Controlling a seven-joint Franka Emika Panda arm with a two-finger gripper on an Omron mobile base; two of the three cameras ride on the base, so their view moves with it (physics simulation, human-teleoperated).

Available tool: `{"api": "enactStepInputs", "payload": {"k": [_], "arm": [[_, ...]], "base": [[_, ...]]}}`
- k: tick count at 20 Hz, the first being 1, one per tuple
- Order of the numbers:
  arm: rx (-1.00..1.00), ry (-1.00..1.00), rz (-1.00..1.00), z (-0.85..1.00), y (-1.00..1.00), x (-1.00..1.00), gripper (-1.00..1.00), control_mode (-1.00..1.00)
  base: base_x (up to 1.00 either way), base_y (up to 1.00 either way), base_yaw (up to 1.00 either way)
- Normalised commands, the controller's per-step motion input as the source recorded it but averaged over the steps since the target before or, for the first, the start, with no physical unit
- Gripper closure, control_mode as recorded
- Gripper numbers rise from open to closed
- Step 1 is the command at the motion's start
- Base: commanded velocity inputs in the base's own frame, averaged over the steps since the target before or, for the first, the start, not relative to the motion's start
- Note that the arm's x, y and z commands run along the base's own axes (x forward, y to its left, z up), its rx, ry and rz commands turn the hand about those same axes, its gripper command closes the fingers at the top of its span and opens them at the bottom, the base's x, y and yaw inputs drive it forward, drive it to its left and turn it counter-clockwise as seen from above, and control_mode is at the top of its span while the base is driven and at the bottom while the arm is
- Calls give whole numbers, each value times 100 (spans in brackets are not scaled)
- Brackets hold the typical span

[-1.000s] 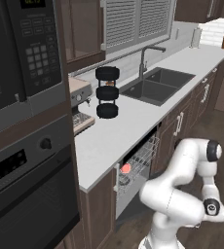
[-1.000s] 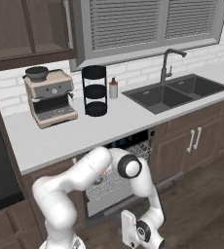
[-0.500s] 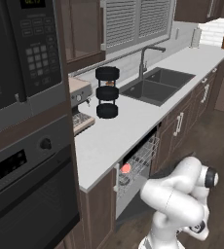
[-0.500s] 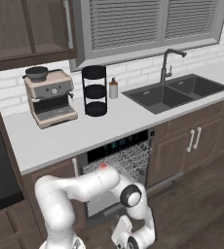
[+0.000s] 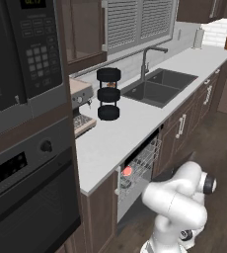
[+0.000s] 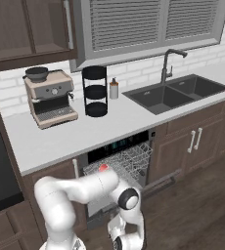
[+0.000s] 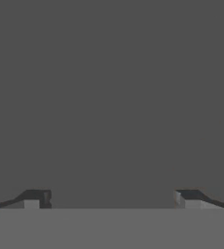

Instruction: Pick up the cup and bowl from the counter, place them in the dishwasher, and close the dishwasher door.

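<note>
The dishwasher (image 6: 115,146) under the counter (image 6: 85,132) stands open, its white wire rack (image 6: 129,163) pulled forward. The salmon-red cup (image 6: 103,167) (image 5: 128,171) sits in the left part of that rack. I cannot make out the bowl among the wires. My arm is folded low in front of the opening and hides part of the dishwasher door in both base views. In the hand view my gripper (image 7: 112,202) is open, its tips wide apart with nothing between them. A flat dark grey surface (image 7: 112,97) lies close ahead of them; I cannot tell whether it is the door.
A black three-tier round rack (image 6: 95,91) and a coffee machine (image 6: 51,97) stand on the counter. The sink (image 6: 175,93) lies to the right. A black oven (image 5: 26,188) stands left of the dishwasher. Brown cabinet doors with silver handles (image 6: 195,139) flank it on the right.
My arm has sunk lower in front of the open dishwasher, the wrist dropping toward the floor. The rack and the cup have not moved. The gripper has stayed open.
</note>
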Motion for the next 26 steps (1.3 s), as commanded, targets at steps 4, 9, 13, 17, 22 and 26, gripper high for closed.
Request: {"api": "enactStepInputs", "payload": {"k": [4,9,13,17,22,26], "arm": [[-5,-2,-20,53,100,100,-100,-100],[-6,1,-6,51,100,100,-100,-100],[-7,10,-2,40,100,100,-100,-100],[-7,25,0,6,100,100,-100,-100],[-2,37,0,0,100,100,-100,-100],[0,42,0,-4,100,100,-100,-100]], "base": [[0,0,0],[0,0,0],[0,0,0],[0,0,0],[0,0,0],[0,0,0]]}}
